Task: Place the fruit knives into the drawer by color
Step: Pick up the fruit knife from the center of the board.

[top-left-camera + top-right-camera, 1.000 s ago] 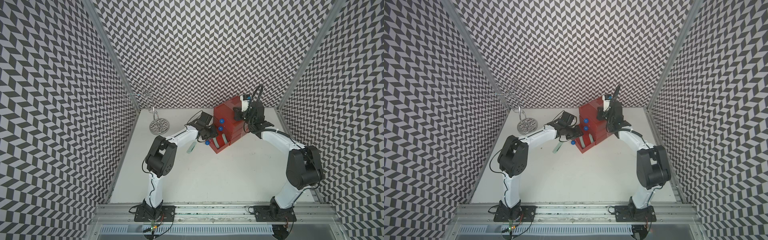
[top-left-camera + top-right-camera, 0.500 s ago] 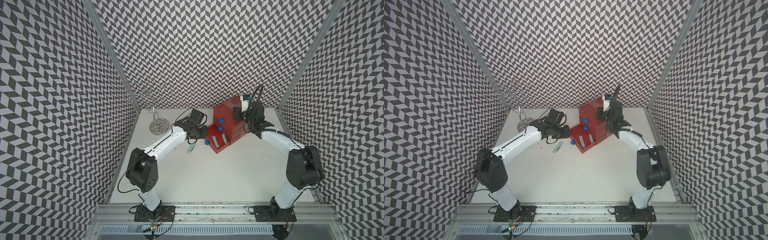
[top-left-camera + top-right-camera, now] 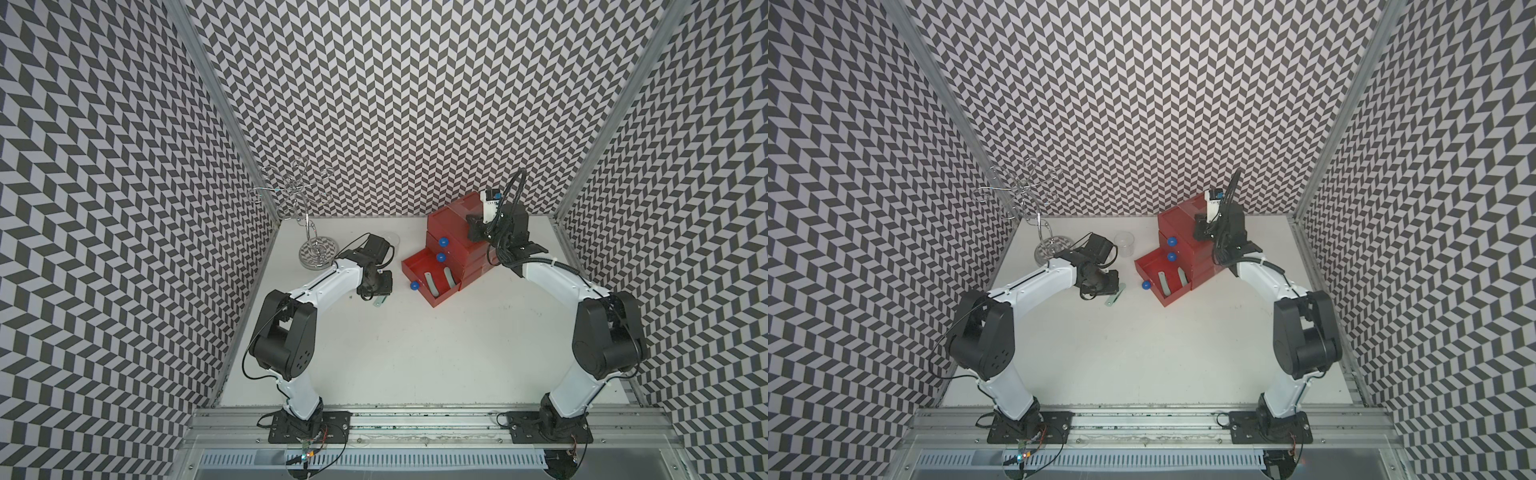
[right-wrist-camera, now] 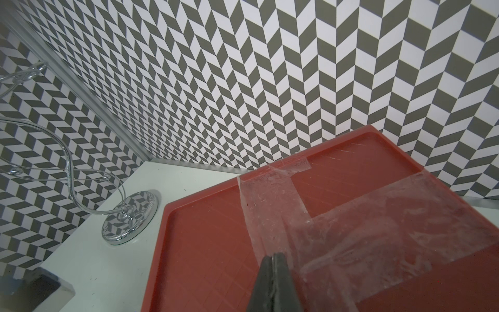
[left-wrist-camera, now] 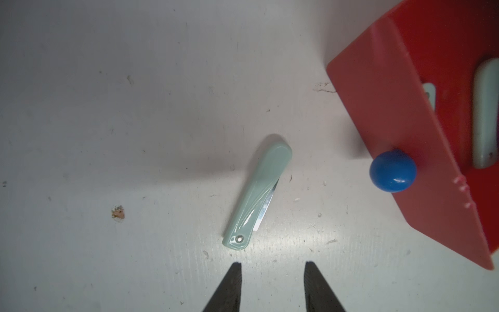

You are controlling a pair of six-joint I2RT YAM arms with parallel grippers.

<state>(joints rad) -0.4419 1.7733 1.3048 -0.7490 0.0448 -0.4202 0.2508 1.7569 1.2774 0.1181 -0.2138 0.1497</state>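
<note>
One mint knife (image 5: 256, 194) loose, two in drawer (image 5: 378, 121); left end effector (image 5: 272, 266) parted, empty; right end effector (image 4: 273, 255) closed.

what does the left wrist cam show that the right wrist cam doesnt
Only the left wrist: a mint knife lying on the white table, the blue knob on the pulled-out drawer of the red drawer box, pale knives inside it, and the open, empty left tool. Only the right wrist: clear tape on the box top, a chrome wire stand, the patterned wall, and the shut right tool. Both: the red box and the table.
</note>
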